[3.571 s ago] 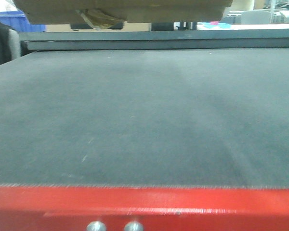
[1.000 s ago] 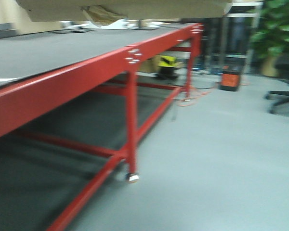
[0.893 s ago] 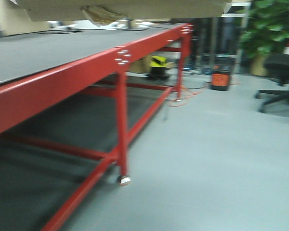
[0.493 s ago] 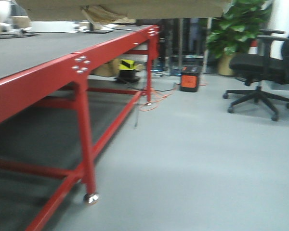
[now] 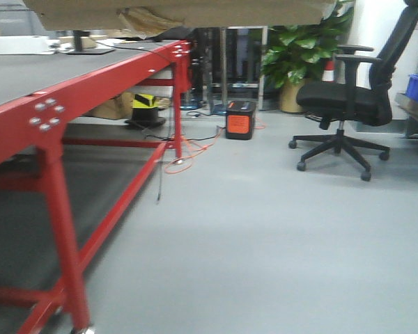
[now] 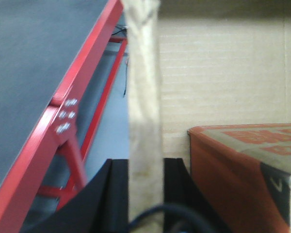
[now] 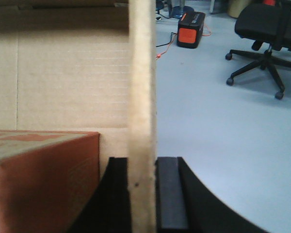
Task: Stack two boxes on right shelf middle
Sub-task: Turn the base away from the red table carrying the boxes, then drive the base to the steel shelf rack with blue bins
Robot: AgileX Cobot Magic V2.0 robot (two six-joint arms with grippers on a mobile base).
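- The left gripper [image 6: 144,194] is closed on a cardboard box [image 6: 223,73]. One upright pale wall of the box is pinched between its two black fingers [image 6: 111,194].
- The right gripper [image 7: 141,194] grips the same way. Its fingers [image 7: 167,194] are pressed on either side of another upright wall of the box.
- A carton with red print [image 6: 233,179] sits just to the inner side of each pair of fingers, so it lies between the two grippers and appears to be inside the box.
- Outside the left fingers runs a red-framed table [image 5: 63,118] with a dark grey top.
- Beyond the right fingertips there is open grey floor, with an office chair [image 5: 348,104] well off.
- In the front view, the brown underside of the box fills the top edge, held up in the air.
- The steel shelf is only partly in view, at the right edge of the front view, and a second plain box is not in view.
- Judged step: carrying the load toward the shelf, with placing not yet begun.
- The next move likely calls for bringing the shelf fully into view and keeping both grips firm and level. The box then needs lining up with the middle board before it is lowered.
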